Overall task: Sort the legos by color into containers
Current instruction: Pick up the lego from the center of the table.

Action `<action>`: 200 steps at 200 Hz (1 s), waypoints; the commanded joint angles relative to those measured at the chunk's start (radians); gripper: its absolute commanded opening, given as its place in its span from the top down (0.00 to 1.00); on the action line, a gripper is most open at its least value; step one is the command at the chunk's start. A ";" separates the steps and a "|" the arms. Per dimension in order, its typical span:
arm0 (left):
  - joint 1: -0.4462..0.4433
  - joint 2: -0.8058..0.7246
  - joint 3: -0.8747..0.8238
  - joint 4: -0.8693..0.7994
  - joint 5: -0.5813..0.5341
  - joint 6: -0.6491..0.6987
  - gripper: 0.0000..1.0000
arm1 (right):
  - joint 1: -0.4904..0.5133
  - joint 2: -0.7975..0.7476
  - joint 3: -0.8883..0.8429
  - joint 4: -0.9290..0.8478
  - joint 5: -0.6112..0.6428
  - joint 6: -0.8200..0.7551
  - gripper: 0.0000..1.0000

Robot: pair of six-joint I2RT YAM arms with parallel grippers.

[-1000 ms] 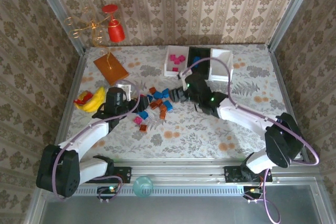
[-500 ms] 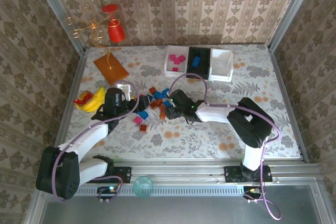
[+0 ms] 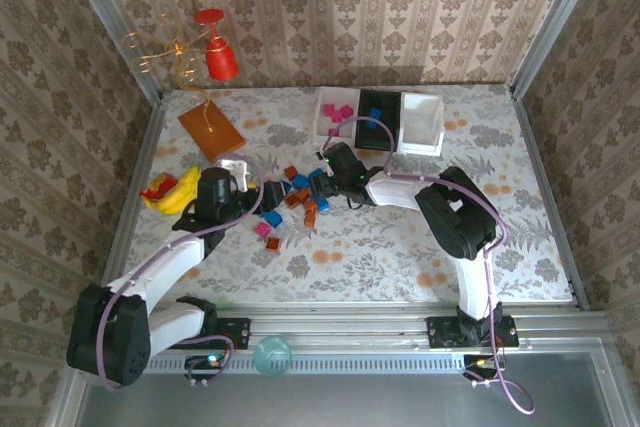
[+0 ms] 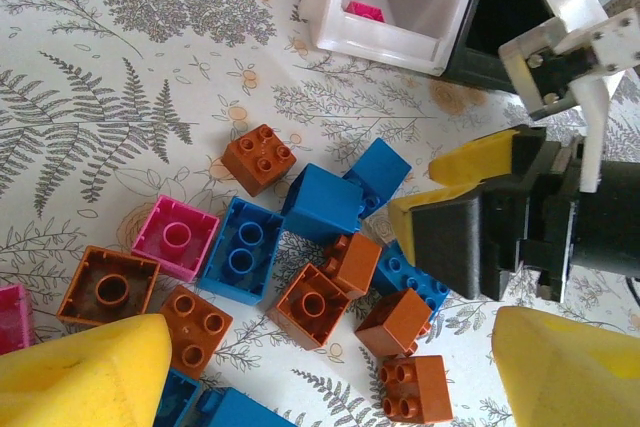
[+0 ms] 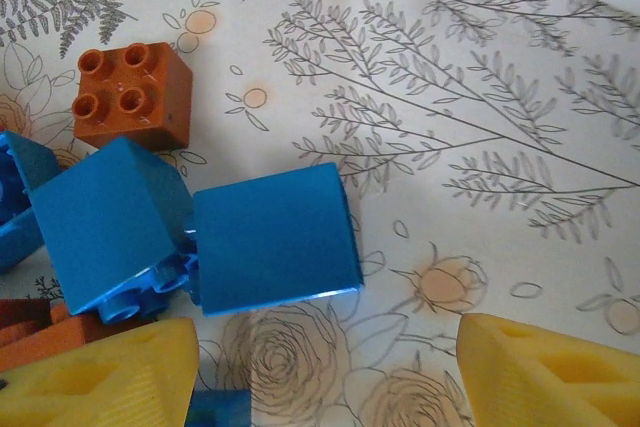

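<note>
Right tool (image 5: 325, 377) is spread wide and empty, a blue brick (image 5: 275, 237) lying just ahead between its yellow pads (image 5: 100, 372), at the tray side of the legos (image 3: 293, 192) heaped in the middle of the desk (image 3: 400, 237). I read that as lining up a blue for the black tray (image 3: 388, 107), where one blue already sits beside the white tray (image 3: 320, 132) holding the pinks. Left tool (image 4: 325, 387) hangs just as wide and empty over the same heap, browns and a pink brick (image 4: 178, 237) under it, poised, I'd guess, to work its own side while the far white tray (image 3: 422, 137) is free for browns.
</note>
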 commanded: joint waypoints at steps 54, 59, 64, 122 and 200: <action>0.005 -0.007 -0.005 0.010 0.010 -0.009 0.15 | -0.028 0.103 0.123 -0.050 -0.053 -0.006 0.36; 0.005 -0.007 -0.005 0.012 0.009 -0.010 0.15 | -0.031 0.110 0.133 -0.053 -0.054 -0.007 0.37; 0.005 -0.006 -0.005 0.013 0.009 -0.010 0.15 | -0.034 0.118 0.142 -0.054 -0.056 -0.008 0.39; 0.005 -0.004 -0.005 0.012 0.010 -0.009 0.15 | -0.067 0.133 0.175 -0.083 -0.067 -0.041 0.55; 0.001 0.017 0.002 0.023 0.036 -0.017 0.15 | -0.239 -0.182 0.033 -0.004 -0.005 0.064 0.61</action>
